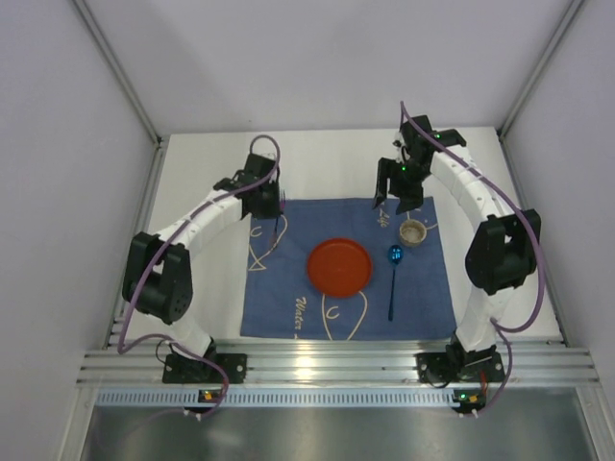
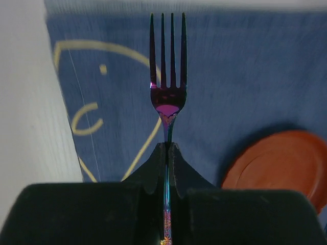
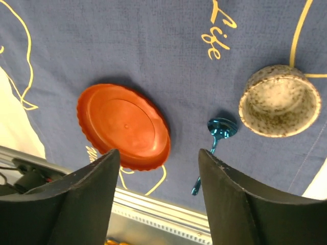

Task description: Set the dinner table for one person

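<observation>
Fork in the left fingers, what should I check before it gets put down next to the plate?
1. Fork pinched by its handle in the left fingers: ok.
2. Bare cloth left of the plate: ok.
3. Fork's height above the cloth: still high.
4. Right fingers open, empty, away from the fork: ok.
5. Spoon and bowl lying right of the plate, clear of that spot: ok.

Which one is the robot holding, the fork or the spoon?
The purple fork, pinched in the left hand. The blue spoon just lies on the blue cloth, right of the orange plate, with nothing gripping it.
</observation>
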Robot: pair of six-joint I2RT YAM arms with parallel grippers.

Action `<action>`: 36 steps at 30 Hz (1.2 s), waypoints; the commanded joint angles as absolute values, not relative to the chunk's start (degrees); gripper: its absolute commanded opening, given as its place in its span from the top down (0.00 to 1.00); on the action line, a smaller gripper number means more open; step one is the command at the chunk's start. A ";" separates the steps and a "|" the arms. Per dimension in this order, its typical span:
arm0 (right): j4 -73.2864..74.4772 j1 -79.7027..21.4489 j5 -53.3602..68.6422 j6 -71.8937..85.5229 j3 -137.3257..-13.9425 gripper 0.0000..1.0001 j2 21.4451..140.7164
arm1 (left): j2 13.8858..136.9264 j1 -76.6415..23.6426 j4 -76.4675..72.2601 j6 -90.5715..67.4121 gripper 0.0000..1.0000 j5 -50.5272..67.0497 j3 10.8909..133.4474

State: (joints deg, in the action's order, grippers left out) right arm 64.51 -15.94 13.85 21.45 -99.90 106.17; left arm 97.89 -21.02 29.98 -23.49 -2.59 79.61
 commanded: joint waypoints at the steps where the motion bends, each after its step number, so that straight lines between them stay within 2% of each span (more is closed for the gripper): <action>1: 63.20 -15.82 15.82 23.20 -102.31 0.32 107.40 | 92.31 -23.54 29.55 -25.22 1.00 -0.45 67.20; 2: 63.02 -15.99 15.99 23.55 -102.13 0.29 107.75 | 91.33 -23.90 28.40 -26.27 1.00 -0.27 64.97; 3: 62.93 -16.17 16.17 23.55 -101.69 0.22 107.93 | 90.19 -24.34 27.43 -26.71 1.00 1.91 61.56; 6: 63.10 -16.61 16.26 23.20 -101.43 0.14 108.46 | 90.87 -27.24 26.28 -27.86 1.00 1.76 59.07; 10: 63.28 -16.70 15.91 23.55 -100.72 0.09 108.72 | 92.89 -29.00 26.28 -30.84 1.00 2.46 56.96; 17: 63.28 -16.79 16.35 23.73 -101.08 0.07 109.86 | 92.81 -30.32 24.43 -34.19 0.98 4.22 52.65; 19: 63.28 -16.96 16.52 23.73 -101.07 0.07 109.86 | 92.81 -30.41 24.61 -34.54 0.72 5.27 51.95; 20: 63.28 -16.88 16.44 23.73 -100.81 0.07 109.69 | 92.55 -30.50 25.04 -34.98 0.50 5.19 51.94; 22: 63.28 -16.88 16.35 23.64 -100.64 0.06 109.51 | 91.59 -30.59 26.97 -35.24 0.39 4.05 52.73; 25: 63.11 -16.96 16.17 23.47 -100.55 0.05 108.99 | 89.30 -30.59 31.44 -35.24 0.14 1.15 56.50; 27: 62.84 -17.40 16.00 23.20 -100.90 0.04 108.11 | 87.20 -30.59 34.18 -35.16 0.09 -1.21 61.05; 30: 62.75 -18.28 15.65 22.50 -103.61 0.03 106.61 | 85.61 -30.24 38.84 -32.97 0.05 -6.13 69.32; 34: 62.75 -18.90 14.42 21.27 -111.16 0.02 104.07 | 84.99 -29.27 42.89 -26.74 0.04 -17.89 80.75; 36: 62.58 -18.90 11.79 20.40 -115.74 0.02 101.87 | 82.55 -29.27 37.39 -23.40 0.03 -27.74 81.31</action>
